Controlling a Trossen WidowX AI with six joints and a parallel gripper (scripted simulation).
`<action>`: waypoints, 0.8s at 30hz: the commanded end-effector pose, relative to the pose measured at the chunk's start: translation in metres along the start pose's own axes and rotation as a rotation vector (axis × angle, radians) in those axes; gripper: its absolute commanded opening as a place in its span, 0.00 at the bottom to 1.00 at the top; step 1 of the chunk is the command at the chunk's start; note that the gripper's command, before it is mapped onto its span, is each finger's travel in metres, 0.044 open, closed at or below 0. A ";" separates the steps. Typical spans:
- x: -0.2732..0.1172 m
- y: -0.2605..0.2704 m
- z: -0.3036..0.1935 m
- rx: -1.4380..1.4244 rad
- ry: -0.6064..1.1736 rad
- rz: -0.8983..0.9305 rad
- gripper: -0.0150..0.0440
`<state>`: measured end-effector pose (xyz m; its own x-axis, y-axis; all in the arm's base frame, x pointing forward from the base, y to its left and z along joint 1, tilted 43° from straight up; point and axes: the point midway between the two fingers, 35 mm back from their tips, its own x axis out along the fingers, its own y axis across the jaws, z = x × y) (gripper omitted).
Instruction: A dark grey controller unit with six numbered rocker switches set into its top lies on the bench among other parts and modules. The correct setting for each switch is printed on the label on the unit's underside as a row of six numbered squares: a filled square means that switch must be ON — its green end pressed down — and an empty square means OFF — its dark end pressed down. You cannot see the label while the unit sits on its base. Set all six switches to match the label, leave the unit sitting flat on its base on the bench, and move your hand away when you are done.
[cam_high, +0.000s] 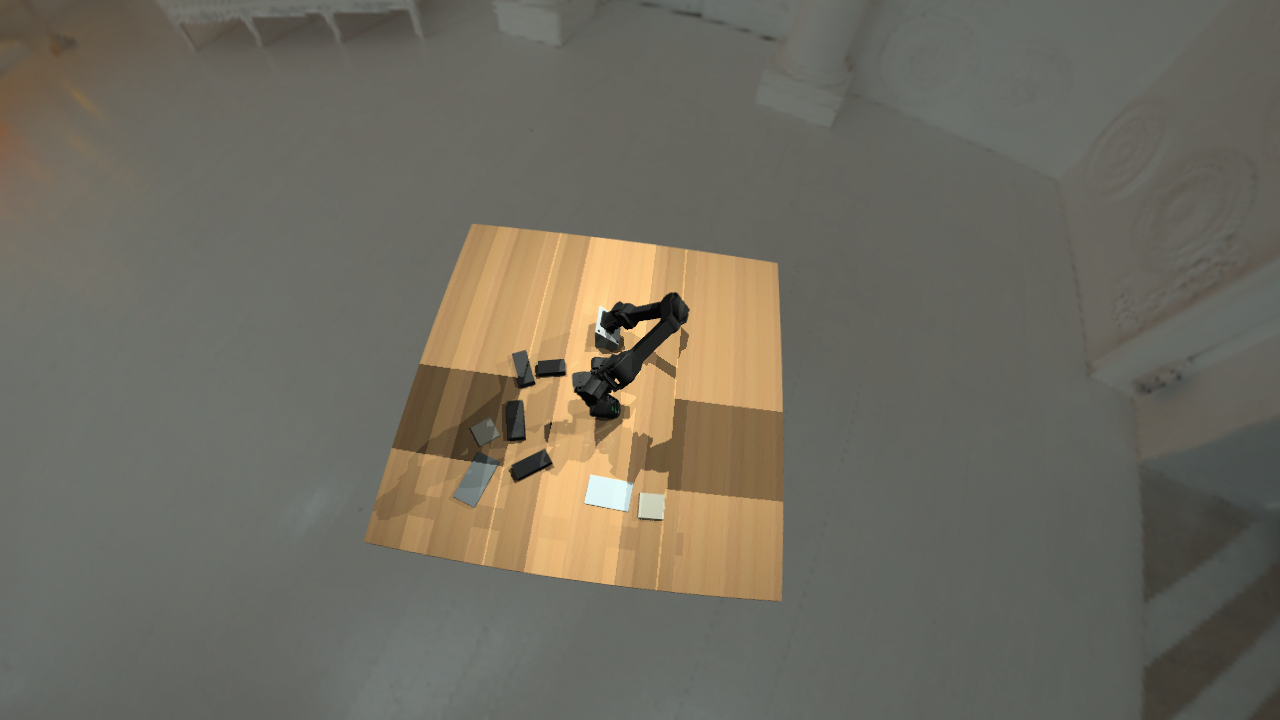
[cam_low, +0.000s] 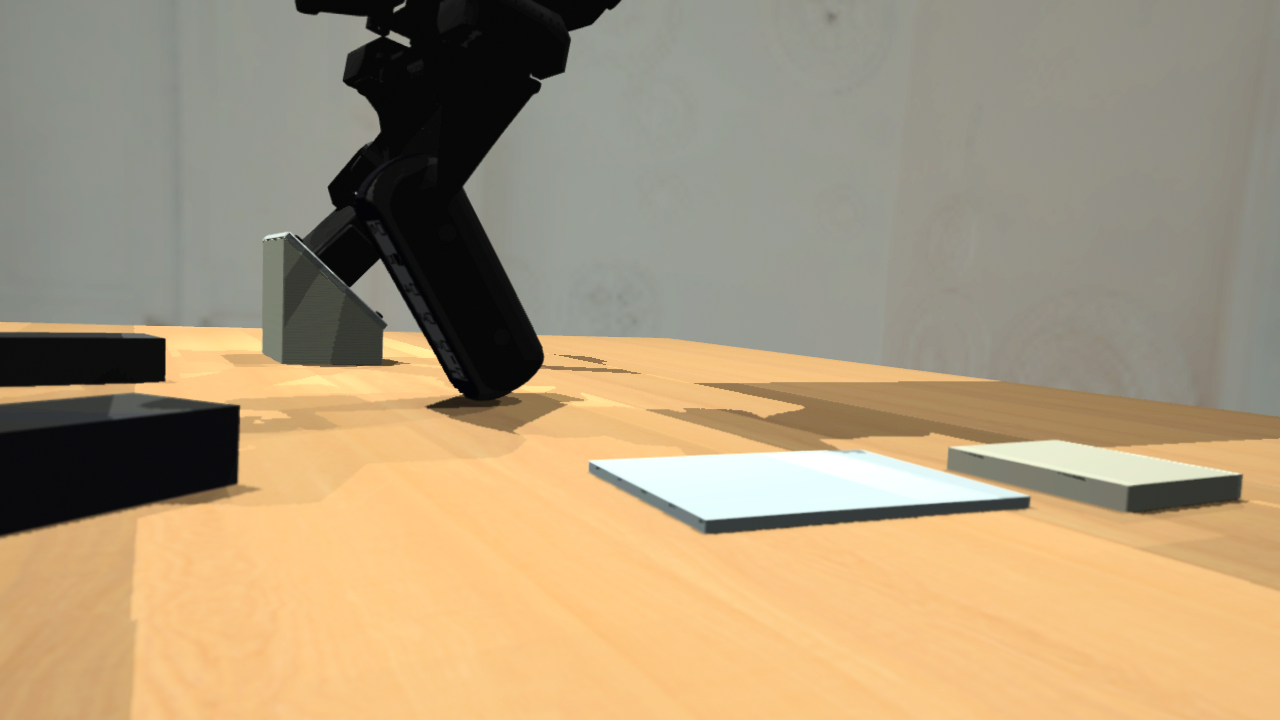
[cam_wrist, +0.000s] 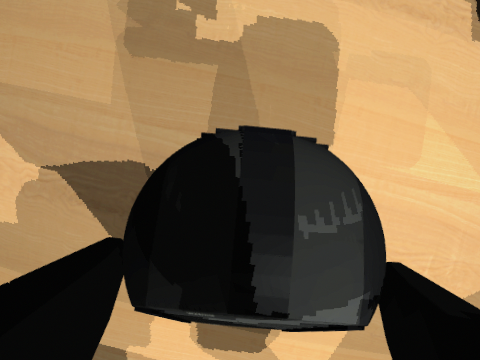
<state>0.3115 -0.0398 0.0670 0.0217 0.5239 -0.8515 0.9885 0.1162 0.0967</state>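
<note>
The dark grey controller unit is held steeply tilted by my gripper. Its lower end is at or just above the bench; I cannot tell whether it touches. The gripper is shut on it near its upper end, with one finger on each side in the wrist view. The switch face turns up and away from the wedge-shaped stand in the exterior view, with tiny green marks in the top view. Single switch positions cannot be read. The label on the underside is not visible.
The grey wedge-shaped stand carries the arm's base. Several black modules lie left of the unit. A pale plate and a cream block lie toward the near edge.
</note>
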 end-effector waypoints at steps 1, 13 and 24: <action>0.001 0.000 -0.008 -0.002 0.004 -0.005 0.82; -0.003 0.000 -0.017 -0.002 -0.021 -0.005 0.82; -0.006 0.000 -0.026 -0.002 -0.044 -0.005 0.83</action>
<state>0.3087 -0.0282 0.0838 0.0307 0.4794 -0.8770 0.9887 0.1140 0.0969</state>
